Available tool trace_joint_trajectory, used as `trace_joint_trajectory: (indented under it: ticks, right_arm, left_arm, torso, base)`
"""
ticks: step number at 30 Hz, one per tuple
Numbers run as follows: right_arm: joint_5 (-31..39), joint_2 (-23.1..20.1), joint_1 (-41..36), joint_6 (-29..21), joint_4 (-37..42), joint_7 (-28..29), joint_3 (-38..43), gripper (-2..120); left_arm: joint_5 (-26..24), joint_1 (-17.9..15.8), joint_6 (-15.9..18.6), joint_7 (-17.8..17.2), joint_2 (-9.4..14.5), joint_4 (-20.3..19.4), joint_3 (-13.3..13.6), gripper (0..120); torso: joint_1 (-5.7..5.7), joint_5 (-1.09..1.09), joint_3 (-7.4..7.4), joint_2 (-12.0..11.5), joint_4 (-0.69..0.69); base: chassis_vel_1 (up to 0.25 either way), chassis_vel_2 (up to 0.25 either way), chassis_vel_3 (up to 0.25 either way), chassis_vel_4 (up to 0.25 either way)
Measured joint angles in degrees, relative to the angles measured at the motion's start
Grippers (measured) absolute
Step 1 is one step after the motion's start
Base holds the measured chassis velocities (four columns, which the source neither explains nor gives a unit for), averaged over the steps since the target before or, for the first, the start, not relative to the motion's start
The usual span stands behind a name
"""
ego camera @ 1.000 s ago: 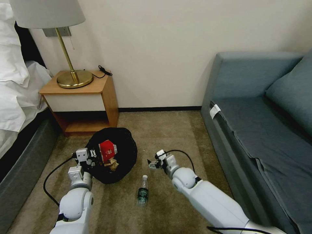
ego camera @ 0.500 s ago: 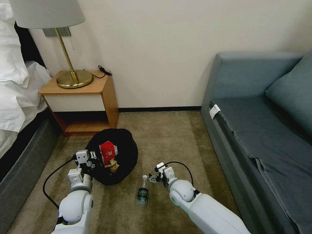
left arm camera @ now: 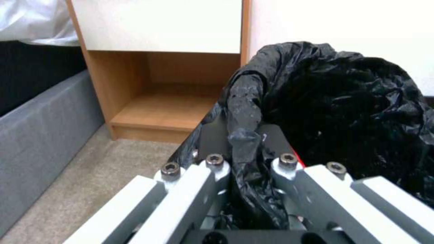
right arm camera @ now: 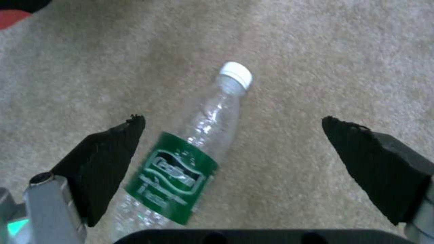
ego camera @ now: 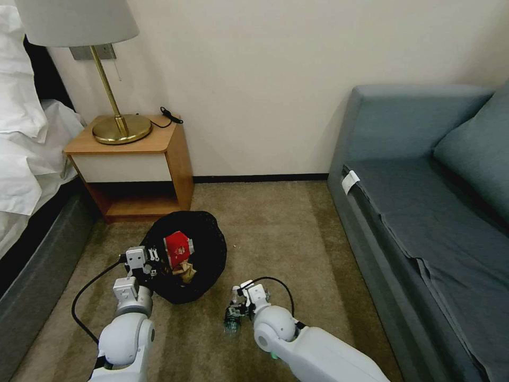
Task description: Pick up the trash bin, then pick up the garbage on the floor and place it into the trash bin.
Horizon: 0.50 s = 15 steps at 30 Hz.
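The setting is a bedroom corner with a tan short-pile carpet (ego camera: 275,223) running to a cream wall, a wooden nightstand (ego camera: 132,159) carrying a brass lamp (ego camera: 114,124) toward the far left, a grey-blue upholstered sofa (ego camera: 424,201) along the right, and white bedding on the left edge. The small round trash bin lined with glossy black plastic (ego camera: 204,244) is tipped toward the robot in front of the nightstand, with a red-and-white packet (ego camera: 177,249) and crumpled tan paper visible inside it. The left gripper (ego camera: 144,264) is clamped on the bin's left rim; the left wrist view shows a fold of the black liner (left arm camera: 244,135) pinched between its fingers. The clear plastic bottle with a green label and white cap (right arm camera: 190,159) lies on its side on the carpet just right of the bin. The right gripper (ego camera: 237,306) hovers directly over it with its black pads (right arm camera: 108,159) spread wide on either side, touching nothing. The bottle appears empty, so it is judged light, smooth and prone to rolling or crumpling under a hard squeeze; the labelled mid-body, across its width, looks the soundest place to grip. The liner is thin and slippery, and could slide off the rim.
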Motion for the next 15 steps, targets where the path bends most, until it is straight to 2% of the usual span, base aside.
trace_joint_trajectory:
  ticks: [9, 15]
  right_arm:
    - [1.0, 2.2, 1.4, -0.8, -3.3, 3.5, -2.5, 100]
    - [0.6, 2.6, 1.0, -0.5, -5.0, 3.7, -3.4, 100]
  left_arm:
    - [-0.3, 0.5, -0.4, 0.0, 0.1, -0.1, -0.5, 5]
    - [-0.3, 0.5, -0.5, 0.0, 0.1, -0.1, -0.5, 5]
  torso:
    - [0.00, 0.00, 0.00, 0.0, 0.00]
    - [0.00, 0.00, 0.00, 0.0, -0.01]
  base:
    - [0.000, 0.000, 0.000, 0.000]
    - [0.000, 0.000, 0.000, 0.000]
